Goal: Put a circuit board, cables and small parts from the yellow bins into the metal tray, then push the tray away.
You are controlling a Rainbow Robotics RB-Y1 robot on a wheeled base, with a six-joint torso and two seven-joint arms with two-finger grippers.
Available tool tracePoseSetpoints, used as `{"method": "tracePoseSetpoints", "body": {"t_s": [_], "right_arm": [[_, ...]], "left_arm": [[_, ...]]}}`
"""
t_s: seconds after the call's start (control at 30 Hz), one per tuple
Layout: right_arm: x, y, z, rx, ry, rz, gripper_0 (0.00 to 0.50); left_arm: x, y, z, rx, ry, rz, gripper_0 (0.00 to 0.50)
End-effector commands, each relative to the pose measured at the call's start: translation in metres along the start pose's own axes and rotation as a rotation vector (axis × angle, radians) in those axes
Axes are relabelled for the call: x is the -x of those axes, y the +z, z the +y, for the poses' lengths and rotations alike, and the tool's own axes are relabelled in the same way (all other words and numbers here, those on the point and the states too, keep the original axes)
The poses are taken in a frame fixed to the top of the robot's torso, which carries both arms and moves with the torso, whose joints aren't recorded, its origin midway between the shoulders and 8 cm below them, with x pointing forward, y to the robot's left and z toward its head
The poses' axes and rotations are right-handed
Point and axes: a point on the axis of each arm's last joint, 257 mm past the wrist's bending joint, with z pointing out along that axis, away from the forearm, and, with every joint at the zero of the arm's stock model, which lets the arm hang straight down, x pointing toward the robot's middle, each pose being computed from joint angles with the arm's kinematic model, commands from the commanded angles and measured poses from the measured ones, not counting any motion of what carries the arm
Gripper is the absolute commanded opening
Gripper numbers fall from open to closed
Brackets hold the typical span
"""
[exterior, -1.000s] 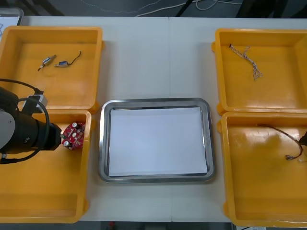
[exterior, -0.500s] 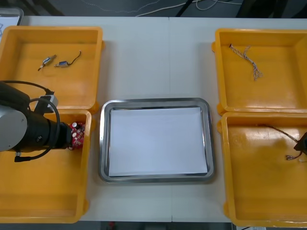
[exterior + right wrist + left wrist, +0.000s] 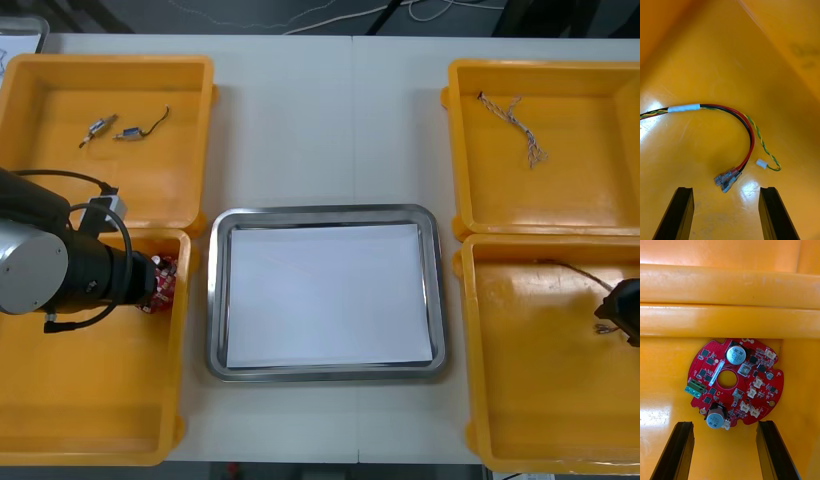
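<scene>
Tray [image 3: 325,213] at centre, board [image 3: 741,390] in near-left bin [image 3: 90,400], cable [image 3: 751,138] in near-right bin [image 3: 540,400]

My left arm [image 3: 30,282] is a smooth silver-grey cylinder joined to a black wrist barrel [image 3: 105,277]. A thin black cable [image 3: 60,178] loops over it to a small pale plug [image 3: 106,206]. My left gripper [image 3: 725,422] and right gripper [image 3: 726,188] each carry two flat, square-tipped black fingers [image 3: 675,450].

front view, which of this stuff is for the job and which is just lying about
For the job: circuit board, ahead of the open left jaws; red and yellow cable, ahead of the open right jaws; blue and white cable; small metal parts; yellow bins; metal tray.
Lying about: loose cords beyond the far edge of the table; grey-rimmed object at its far left corner.
</scene>
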Motion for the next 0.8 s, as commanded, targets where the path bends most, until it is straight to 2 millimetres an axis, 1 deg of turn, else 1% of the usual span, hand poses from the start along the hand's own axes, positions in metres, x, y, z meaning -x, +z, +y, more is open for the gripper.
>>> {"method": "tracePoseSetpoints", "body": {"t_s": [0.03,0.5,0.7,0.8], "right_arm": [[0.000,0.002,-0.009,-0.002,0.097,-0.016,0.500],[0.000,0.008,-0.011,-0.013,0.114,-0.037,0.500],[-0.001,0.020,-0.013,0.005,0.141,-0.030,0.500],[-0.001,0.022,-0.014,0.008,0.145,-0.027,0.500]], "left_arm": [[-0.009,0.009,0.001,-0.008,0.077,0.002,0.488],[-0.023,0.017,0.016,0.021,0.101,0.005,0.488],[-0.020,0.020,0.021,0.037,0.096,-0.005,0.489],[-0.019,0.023,0.021,0.038,0.097,-0.013,0.486]]}}
